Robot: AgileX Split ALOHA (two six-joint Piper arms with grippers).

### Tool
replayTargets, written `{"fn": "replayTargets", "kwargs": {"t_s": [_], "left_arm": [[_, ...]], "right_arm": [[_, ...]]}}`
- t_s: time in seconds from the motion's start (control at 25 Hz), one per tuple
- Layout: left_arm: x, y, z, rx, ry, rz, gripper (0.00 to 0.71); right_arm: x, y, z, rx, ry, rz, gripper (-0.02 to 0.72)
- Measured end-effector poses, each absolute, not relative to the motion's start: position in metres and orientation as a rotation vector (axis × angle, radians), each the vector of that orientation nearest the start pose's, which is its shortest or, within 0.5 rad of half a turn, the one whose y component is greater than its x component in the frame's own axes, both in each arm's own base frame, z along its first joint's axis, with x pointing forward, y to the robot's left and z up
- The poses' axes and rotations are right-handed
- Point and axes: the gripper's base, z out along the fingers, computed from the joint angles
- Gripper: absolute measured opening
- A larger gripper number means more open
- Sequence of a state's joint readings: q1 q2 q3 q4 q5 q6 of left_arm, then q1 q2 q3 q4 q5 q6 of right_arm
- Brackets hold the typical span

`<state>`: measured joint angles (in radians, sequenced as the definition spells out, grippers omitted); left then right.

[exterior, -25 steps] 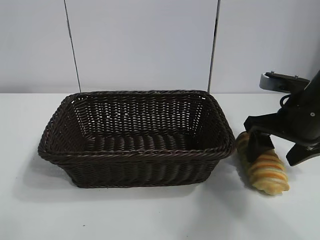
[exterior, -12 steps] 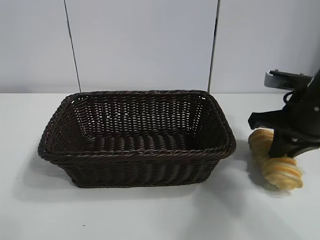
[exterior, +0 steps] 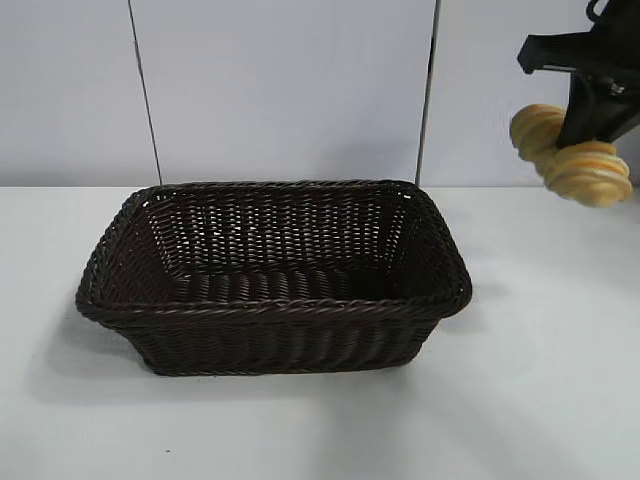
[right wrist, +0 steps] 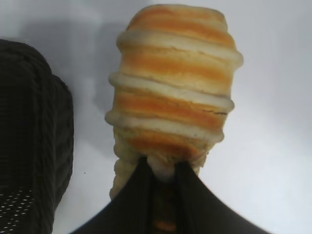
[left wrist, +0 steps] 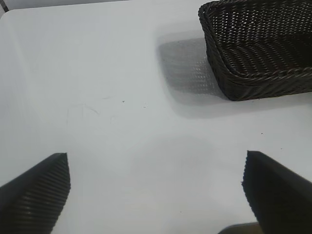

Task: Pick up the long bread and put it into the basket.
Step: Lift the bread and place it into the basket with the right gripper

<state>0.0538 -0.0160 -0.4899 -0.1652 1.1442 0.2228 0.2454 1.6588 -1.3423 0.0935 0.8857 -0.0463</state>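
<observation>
Exterior view: we take the basket (exterior: 272,270) as our landmark; it rests on the white worktop (exterior: 540,400), interior bare.
Long bread: the long bread (exterior: 572,155) hangs in the air, above and off to the right of the basket's right rim, well clear of the worktop.
Right pincer: the right pincer (exterior: 590,120) is clamped across the loaf's middle, one rounded end showing on each side of the dark fingers; in the right wrist view we see the fingers (right wrist: 141,195) pressed into the ridged crust of the loaf (right wrist: 173,92), the basket's edge (right wrist: 34,136) beside and below.
Left pincer: the left pincer (left wrist: 156,192) hovers over bare worktop, fingers spread apart and holding nothing, the basket (left wrist: 258,53) well apart from it.
Change: a second ago we recorded the loaf lying on the worktop just beside the basket's right rim; it has since been raised high.
Meaning: we judge the pick done and the grip secure; what is left is a carry leftward over the basket and a release inside.
</observation>
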Motion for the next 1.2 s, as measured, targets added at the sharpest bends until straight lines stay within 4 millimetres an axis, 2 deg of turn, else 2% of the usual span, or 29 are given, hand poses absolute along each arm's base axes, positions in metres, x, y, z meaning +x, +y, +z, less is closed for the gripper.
{"fn": "replayTargets", "kwargs": {"t_s": [0.16,0.24,0.32,0.44,0.56,0.6,0.8,0.92,1.0,1.2], "left_arm": [[-0.010,-0.014,0.269,0.195,2.101,-0.035,0.694],[-0.010,-0.014,0.269,0.195,2.101,-0.035,0.694],[-0.010,-0.014,0.269,0.195,2.101,-0.035,0.694],[-0.010,-0.014,0.269,0.195,2.101,-0.035,0.694],[-0.010,-0.014,0.269,0.195,2.101,-0.035,0.694],[-0.010,-0.014,0.269,0.195,2.101,-0.035,0.694],[-0.010,-0.014,0.269,0.195,2.101,-0.035,0.694],[-0.010,-0.014,0.269,0.195,2.101,-0.035,0.694],[-0.010,-0.014,0.269,0.195,2.101,-0.036,0.694],[-0.010,-0.014,0.269,0.195,2.101,-0.036,0.694]], "right_arm": [[0.332,0.141,0.286,-0.515,2.594,0.228,0.062],[0.332,0.161,0.281,-0.666,2.550,0.212,0.062],[0.333,0.180,0.273,-0.884,2.469,0.161,0.062],[0.337,0.203,0.256,-1.314,2.239,0.034,0.062],[0.342,0.221,0.229,-1.692,1.986,-0.073,0.062],[0.343,0.226,0.219,-1.764,1.937,-0.088,0.062],[0.356,0.237,0.165,-1.874,1.905,-0.097,0.062],[0.358,0.238,0.156,-1.851,1.941,-0.080,0.066],[0.362,0.242,0.161,-1.791,1.946,-0.068,0.125],[0.371,0.248,0.178,-1.735,1.920,-0.063,0.520]]}}
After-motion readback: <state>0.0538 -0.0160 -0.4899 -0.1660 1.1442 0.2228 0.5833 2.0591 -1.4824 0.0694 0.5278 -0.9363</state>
